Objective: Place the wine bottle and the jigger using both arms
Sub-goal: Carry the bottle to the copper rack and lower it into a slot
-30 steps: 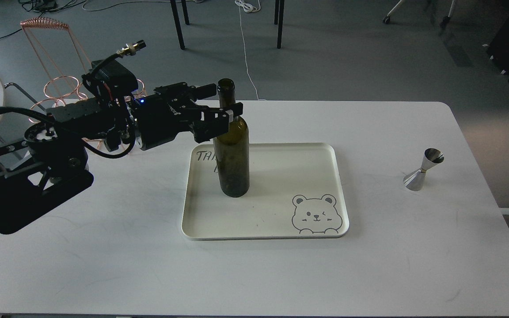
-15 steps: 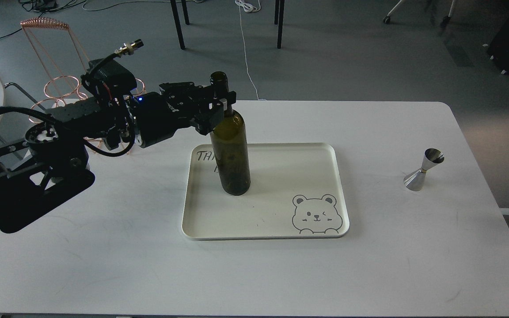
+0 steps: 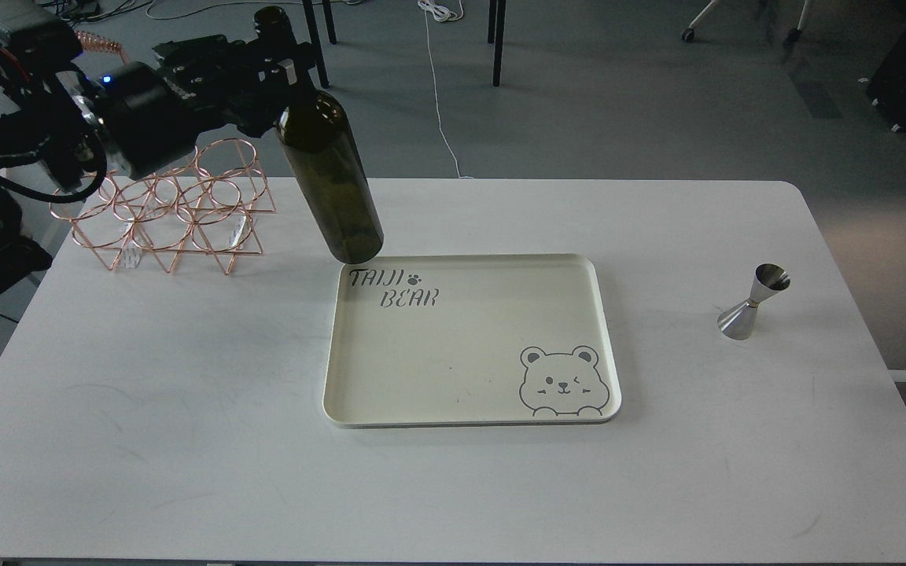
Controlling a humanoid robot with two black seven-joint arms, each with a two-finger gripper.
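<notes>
The white table (image 3: 185,409) stands on a grey floor, with chair legs and cables beyond its far edge. A cream tray (image 3: 469,393), printed with a bear, sits at the table's centre; a copper wire rack (image 3: 174,212) stands at the far left.

My left gripper (image 3: 284,67) is clamped on the neck of the wine bottle (image 3: 331,185). The bottle hangs clear of the table, between the rack and the tray's far left corner. Its long axis is tilted: neck up and to the left, base down and to the right. The rack lies just to the left of the bottle, so I judge the placement turns on swinging that axis toward a rack ring.

The jigger (image 3: 753,303) stands upright at the far right, well apart from the tray. My right gripper is not in view; it is the nearer arm for the jigger.
</notes>
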